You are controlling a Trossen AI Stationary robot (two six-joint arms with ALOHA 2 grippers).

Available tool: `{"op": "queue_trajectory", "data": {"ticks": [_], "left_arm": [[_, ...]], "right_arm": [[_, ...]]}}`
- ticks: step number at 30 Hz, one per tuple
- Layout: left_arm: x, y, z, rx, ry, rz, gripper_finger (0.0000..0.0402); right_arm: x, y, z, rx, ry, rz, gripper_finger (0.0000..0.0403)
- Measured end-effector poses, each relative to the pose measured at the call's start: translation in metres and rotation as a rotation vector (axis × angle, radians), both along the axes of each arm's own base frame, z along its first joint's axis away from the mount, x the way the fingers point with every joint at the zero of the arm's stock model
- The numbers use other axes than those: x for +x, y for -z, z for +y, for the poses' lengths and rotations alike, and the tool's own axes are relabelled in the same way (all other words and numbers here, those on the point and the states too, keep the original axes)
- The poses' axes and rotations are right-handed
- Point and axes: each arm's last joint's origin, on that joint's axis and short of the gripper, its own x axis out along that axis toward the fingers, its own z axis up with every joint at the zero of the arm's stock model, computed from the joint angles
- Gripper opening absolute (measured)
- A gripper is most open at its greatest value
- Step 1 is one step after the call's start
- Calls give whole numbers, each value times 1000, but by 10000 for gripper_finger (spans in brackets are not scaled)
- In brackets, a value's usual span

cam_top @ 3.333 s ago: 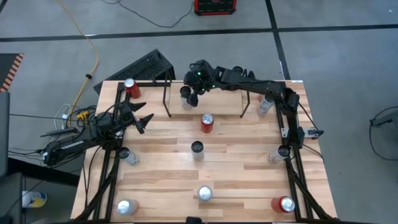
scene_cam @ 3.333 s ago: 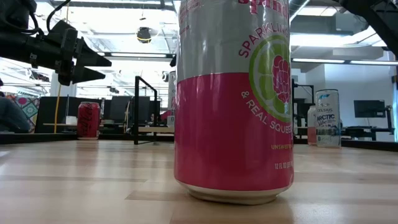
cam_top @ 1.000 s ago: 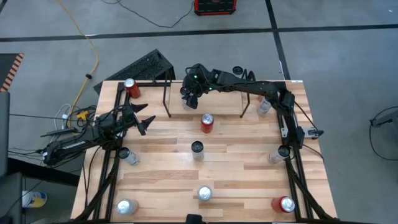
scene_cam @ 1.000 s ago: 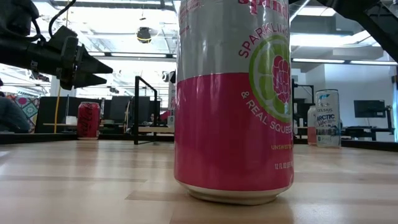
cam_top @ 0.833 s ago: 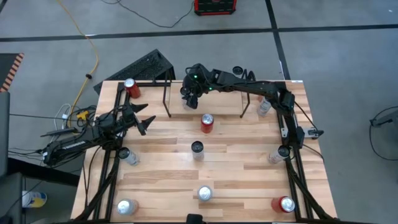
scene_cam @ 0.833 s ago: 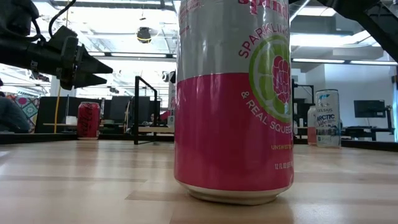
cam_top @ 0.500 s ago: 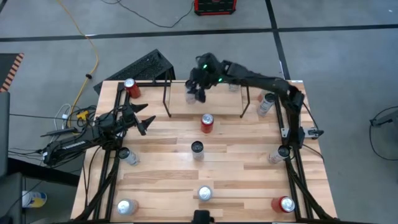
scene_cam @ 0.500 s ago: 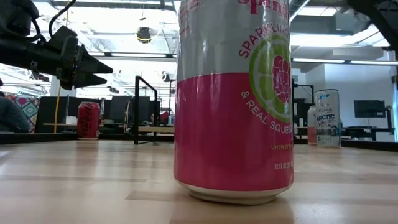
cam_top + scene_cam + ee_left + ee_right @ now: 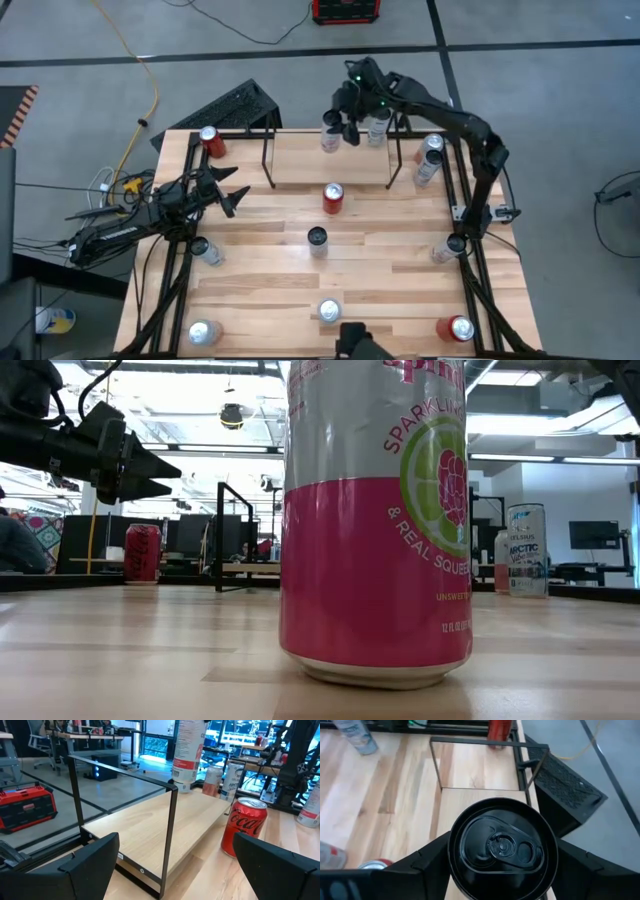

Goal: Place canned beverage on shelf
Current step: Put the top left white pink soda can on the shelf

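Reaching with the right arm from the table's point(image 9: 260, 250) right edge, up along the far side, elbow bent high and forearm stretched over the shelf point(image 9: 300, 170). Gripping the can point(image 9: 502, 845) with the right gripper point(image 9: 345, 128), one dark finger point(image 9: 427, 865) pressed on each side of the can's body, wrist turned so that its camera looks down on the black lid and pull tab. Holding the can upright over the shelf's light wood board, toward the far edge and about midway across. Hard to tell whether the base touches the board or hangs just above it. Seen from the left wrist as a tall white can with a red band at the board's far end, top out of frame.

Waiting with the left arm low over the table's left side, forearm nearly level. Pointing the left gripper point(image 9: 232, 192) at the shelf's near left corner, fingers spread wide with nothing between them. Hovering clear of the wood in the low view, well short of the thin black uprights.

Standing just in front of the shelf, a red can point(image 9: 332, 196), apart from both grippers
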Motion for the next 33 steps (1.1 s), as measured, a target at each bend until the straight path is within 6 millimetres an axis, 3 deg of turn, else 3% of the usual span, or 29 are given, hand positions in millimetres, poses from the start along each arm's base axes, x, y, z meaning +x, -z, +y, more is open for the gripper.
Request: {"op": "queue_trajectory", "data": {"ticks": [11,21,28,33], "left_arm": [[0,0,0,0,0,0,374],[0,0,0,0,1,1,374],[0,0,0,0,0,1,374],[0,0,0,0,1,1,374]], "right_arm": [[-14,5,-22,14,45,12,290],[-5,18,-28,-24,34,-11,292],[-12,30,-34,16,64,30,292],[-12,29,-32,15,63,30,292]]}}
